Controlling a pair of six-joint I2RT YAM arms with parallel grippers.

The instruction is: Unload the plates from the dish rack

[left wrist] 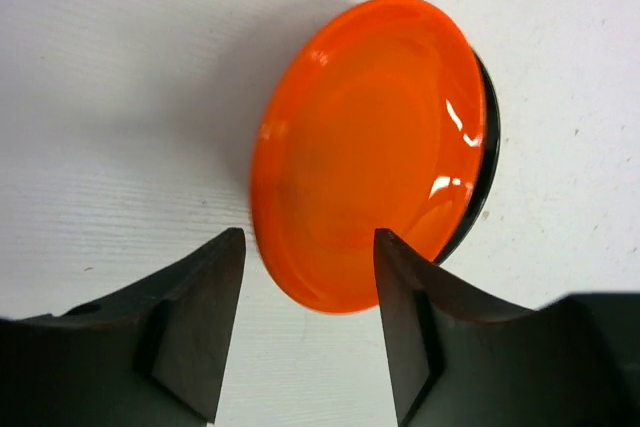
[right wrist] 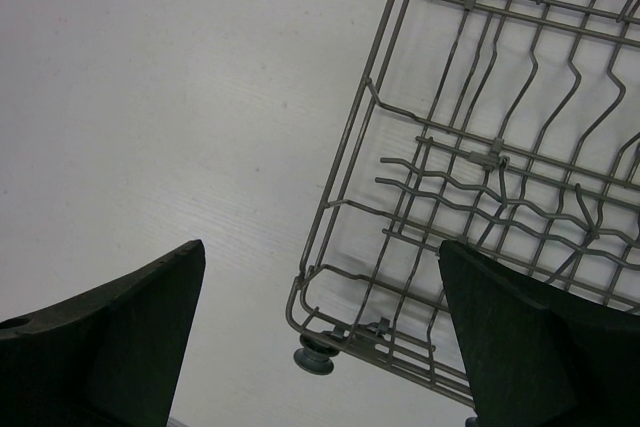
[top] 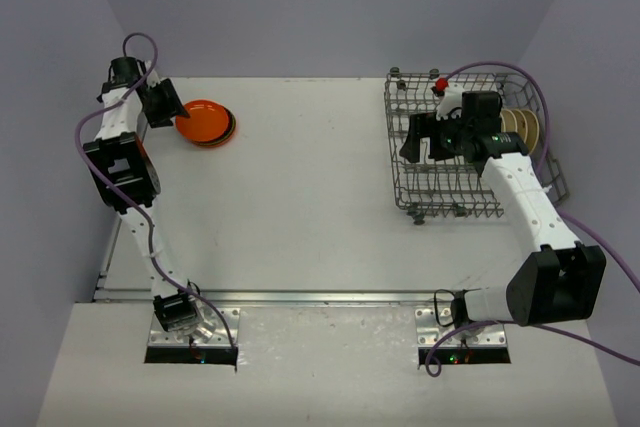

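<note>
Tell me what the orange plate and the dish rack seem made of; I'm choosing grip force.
Orange plate: probably plastic, glossy; sharp white highlights on a smooth, even-coloured face. Dish rack: thin bent wire, likely metal, dull grey finish, possibly coated; no glints show.

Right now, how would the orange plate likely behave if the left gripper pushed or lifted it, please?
The orange plate looks glossy, with bright glare, so it is probably slippery to grip. It rests on a darker plate, so a push would likely slide it off. It seems rigid and shallow, unlikely to roll.
</note>
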